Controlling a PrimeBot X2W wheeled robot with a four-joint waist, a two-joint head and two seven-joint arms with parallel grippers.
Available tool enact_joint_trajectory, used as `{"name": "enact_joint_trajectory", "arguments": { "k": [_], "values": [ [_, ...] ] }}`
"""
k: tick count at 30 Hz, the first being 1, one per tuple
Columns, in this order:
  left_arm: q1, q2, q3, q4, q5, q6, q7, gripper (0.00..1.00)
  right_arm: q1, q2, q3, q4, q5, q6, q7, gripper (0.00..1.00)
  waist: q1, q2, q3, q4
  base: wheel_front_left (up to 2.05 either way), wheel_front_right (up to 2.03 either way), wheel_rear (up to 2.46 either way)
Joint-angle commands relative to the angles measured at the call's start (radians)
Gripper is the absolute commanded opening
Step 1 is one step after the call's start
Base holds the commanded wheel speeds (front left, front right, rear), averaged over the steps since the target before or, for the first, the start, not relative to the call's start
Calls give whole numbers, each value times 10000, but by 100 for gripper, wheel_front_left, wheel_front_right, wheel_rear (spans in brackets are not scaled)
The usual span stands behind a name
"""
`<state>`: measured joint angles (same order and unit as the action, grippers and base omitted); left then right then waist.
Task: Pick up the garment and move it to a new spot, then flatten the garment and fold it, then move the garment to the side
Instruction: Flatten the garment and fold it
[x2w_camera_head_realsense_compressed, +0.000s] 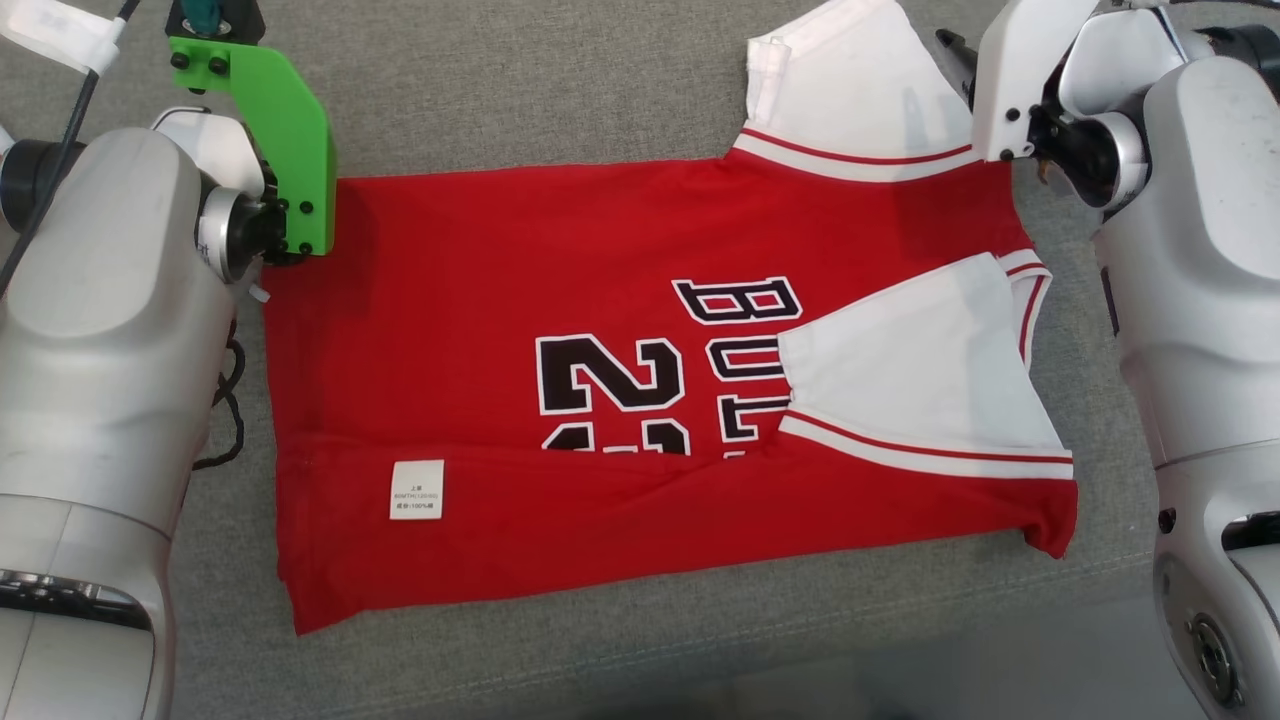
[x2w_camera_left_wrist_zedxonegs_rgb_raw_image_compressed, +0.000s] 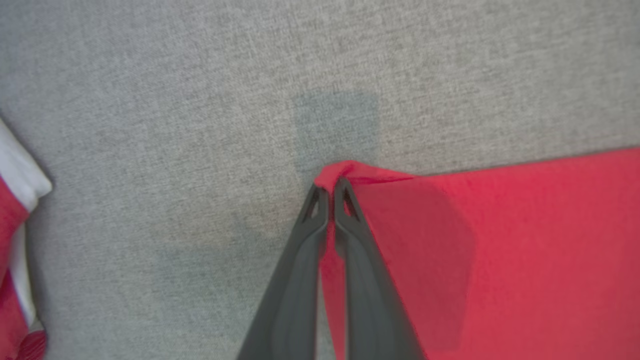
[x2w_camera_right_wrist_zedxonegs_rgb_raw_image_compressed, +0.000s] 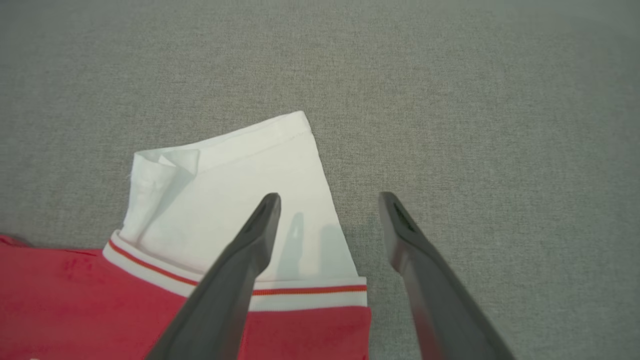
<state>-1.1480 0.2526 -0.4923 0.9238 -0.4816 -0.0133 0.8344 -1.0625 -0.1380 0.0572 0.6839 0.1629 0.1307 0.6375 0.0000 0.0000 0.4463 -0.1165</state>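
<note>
On the grey fabric surface (x2w_camera_head_realsense_compressed: 520, 90), the red jersey (x2w_camera_head_realsense_compressed: 480, 330) lies spread flat between the 2 arms, hem end toward the robot's left and sleeve end toward its right. The near long edge is folded up over the front. This fold exposes a white care label (x2w_camera_head_realsense_compressed: 416, 489) and covers the lower part of the black number (x2w_camera_head_realsense_compressed: 610, 375). The near white sleeve (x2w_camera_head_realsense_compressed: 910, 370) is folded inward onto the red body and hides part of the black lettering (x2w_camera_head_realsense_compressed: 745, 300). The far white sleeve (x2w_camera_head_realsense_compressed: 860, 90) extends outward onto the surface, with 1 cuff corner turned over. The left gripper (x2w_camera_left_wrist_zedxonegs_rgb_raw_image_compressed: 330, 187) has its 2 fingers pressed together on the far hem corner of the jersey, pinching a small ridge of red cloth that stands up from the surface. In the head view, the green bracket (x2w_camera_head_realsense_compressed: 280, 130) on the left wrist sits directly over this corner. The right gripper (x2w_camera_right_wrist_zedxonegs_rgb_raw_image_compressed: 330, 200) has its fingers spread wide with nothing between them. 1 finger is over the far white sleeve and the other is over bare surface just beyond the sleeve edge. Contact between these fingertips and the cloth cannot be determined.
</note>
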Motion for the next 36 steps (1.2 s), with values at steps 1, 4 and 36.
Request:
{"name": "enact_joint_trajectory", "arguments": {
  "k": [1,4,36],
  "values": [
    [143,61,-67,25,27,87,2,0,-210,-9,-123,163,-114,0,75,100,0,0,1,68,0,0,0],
    [285,-152,-129,7,-12,130,-47,0,-477,-27,-31,535,-338,0,162,100,0,0,-36,177,0,0,0],
    [-327,-1666,-1073,323,11,-109,-647,0,-2337,-797,-131,4132,-1735,-6,-2019,100,0,0,706,1557,0,0,0]
  ]
}}
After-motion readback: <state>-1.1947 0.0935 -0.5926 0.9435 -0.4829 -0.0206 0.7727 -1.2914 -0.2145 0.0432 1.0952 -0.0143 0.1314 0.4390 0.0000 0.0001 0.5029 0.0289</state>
